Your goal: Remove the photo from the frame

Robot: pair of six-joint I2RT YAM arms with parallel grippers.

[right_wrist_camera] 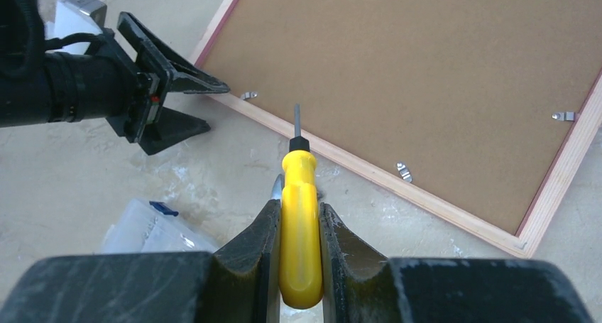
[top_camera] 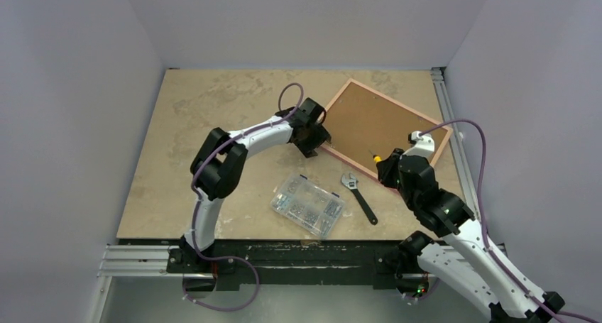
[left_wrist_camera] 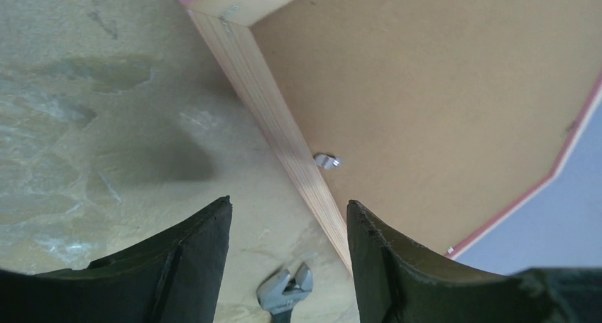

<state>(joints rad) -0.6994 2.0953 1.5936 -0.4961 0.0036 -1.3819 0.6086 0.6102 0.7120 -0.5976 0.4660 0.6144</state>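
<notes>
The frame lies face down at the back right, brown fibreboard back up, pink rim around it. The photo is hidden under that back. My left gripper is open, its jaws astride the frame's near-left rail, beside a small metal clip. My right gripper is shut on a yellow-handled screwdriver. The screwdriver's tip reaches past the frame's near rail and is well above the brown back. The left gripper also shows in the right wrist view.
A clear screw box and a black-handled adjustable wrench lie on the table in front of the frame. More metal clips hold the back along the rails. A metal rail runs along the table's right edge.
</notes>
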